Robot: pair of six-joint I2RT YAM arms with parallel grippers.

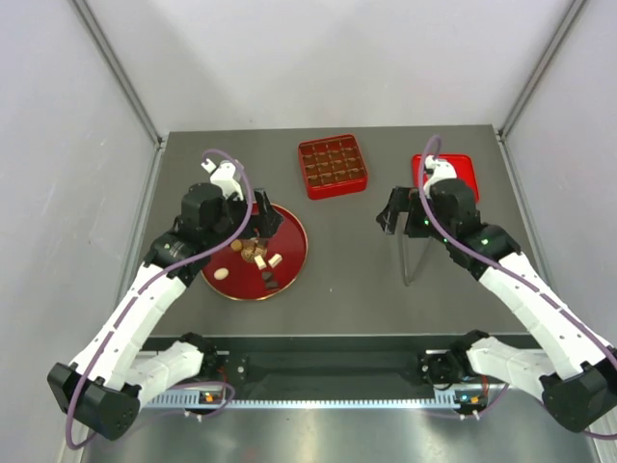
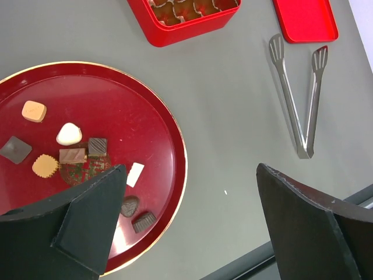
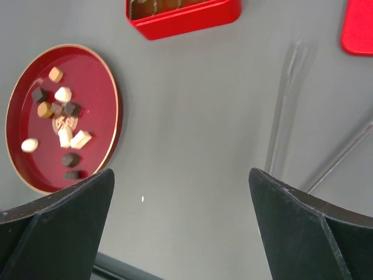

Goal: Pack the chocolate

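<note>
The chocolate [image 1: 258, 255] lies as several small white, tan and dark pieces on a round red plate [image 1: 292, 236]. In the left wrist view a white piece [image 2: 69, 134] and a tan piece [image 2: 34, 111] sit among darker ones on the plate [image 2: 169, 125]. My left gripper [image 1: 254, 224] hangs open over the plate's far part, holding nothing [image 2: 191, 175]. A red box [image 1: 333, 166] with a grid of cells stands at the back centre. My right gripper [image 1: 406, 222] is open above bare table [image 3: 180, 175], with the chocolate [image 3: 63, 94] far to its left.
Metal tongs [image 1: 412, 253] lie on the table under the right gripper, sharp in the left wrist view [image 2: 298, 96]. A flat red lid [image 1: 461, 170] rests at the back right, partly hidden by the right arm. The box [image 2: 186, 20] stands beyond the plate.
</note>
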